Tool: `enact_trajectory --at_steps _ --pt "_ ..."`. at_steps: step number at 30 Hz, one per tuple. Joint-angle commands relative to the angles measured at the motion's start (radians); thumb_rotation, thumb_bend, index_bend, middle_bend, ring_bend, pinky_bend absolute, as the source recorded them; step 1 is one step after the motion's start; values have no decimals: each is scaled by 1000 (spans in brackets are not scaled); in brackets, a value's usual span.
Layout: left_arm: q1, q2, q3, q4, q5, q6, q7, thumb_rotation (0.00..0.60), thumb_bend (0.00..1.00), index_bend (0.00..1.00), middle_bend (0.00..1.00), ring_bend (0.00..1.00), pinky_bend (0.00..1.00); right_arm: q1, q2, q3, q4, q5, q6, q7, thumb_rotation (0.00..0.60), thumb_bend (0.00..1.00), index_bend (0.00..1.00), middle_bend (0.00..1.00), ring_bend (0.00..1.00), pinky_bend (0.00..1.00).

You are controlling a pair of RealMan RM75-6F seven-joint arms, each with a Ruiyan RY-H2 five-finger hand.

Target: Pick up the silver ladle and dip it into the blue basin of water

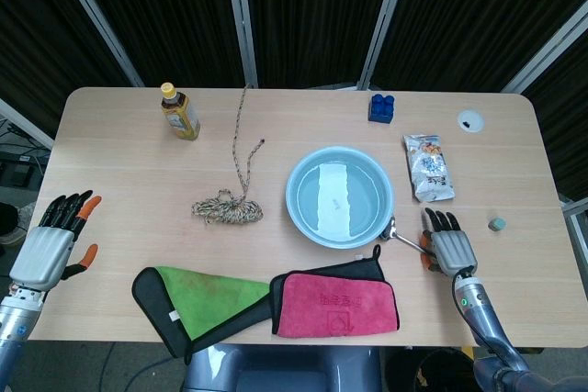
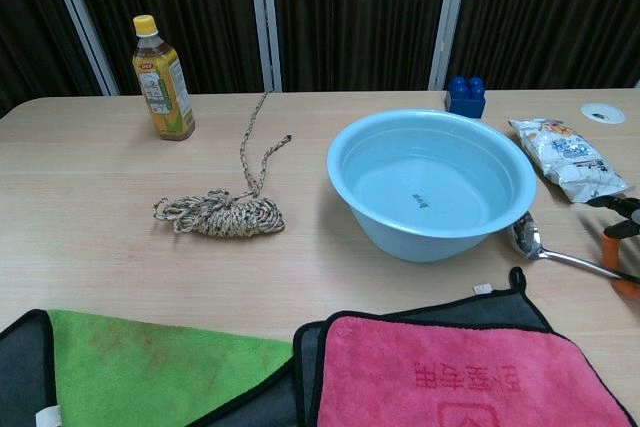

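The silver ladle (image 1: 391, 228) lies on the table just right of the blue basin (image 1: 292, 192), bowl end against the basin, handle running right and toward me. In the chest view the ladle (image 2: 528, 237) has its bowl by the basin's wall (image 2: 400, 237). The basin holds water. My right hand (image 1: 447, 245) lies over the far end of the handle with its fingers stretched out and apart; its fingertips (image 2: 618, 204) show at the frame's right edge, and I cannot tell if it touches the handle. My left hand (image 1: 50, 238) hangs open off the table's left edge.
A pink cloth (image 1: 338, 303) and a green cloth (image 1: 211, 293) lie along the front edge, the pink one close to the ladle. A snack packet (image 1: 428, 168) sits behind the right hand. A coiled rope (image 1: 228, 208), a drink bottle (image 1: 179, 112) and a blue block (image 1: 381, 107) stand further off.
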Motion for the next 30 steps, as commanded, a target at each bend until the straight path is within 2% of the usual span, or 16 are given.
enact_trajectory --at_steps 1,8,19,30 --pt "-1 0 0 0 -1 -1 0 600 435 0 0 0 0 1 -9 -2 12 -2 0 2 600 341 592 0 0 0" --pt "1 6 2 -2 3 6 -10 600 436 0 0 0 0 -5 -11 -2 23 -8 26 4 600 392 672 30 0 0" --pt "-1 10 10 -6 14 4 -14 600 436 0 0 0 0 -11 63 7 -68 0 45 -48 600 407 689 50 0 0" --pt "-4 13 13 -7 16 0 -20 600 438 0 0 0 0 7 149 9 -185 61 -48 -200 600 434 700 62 0 0"
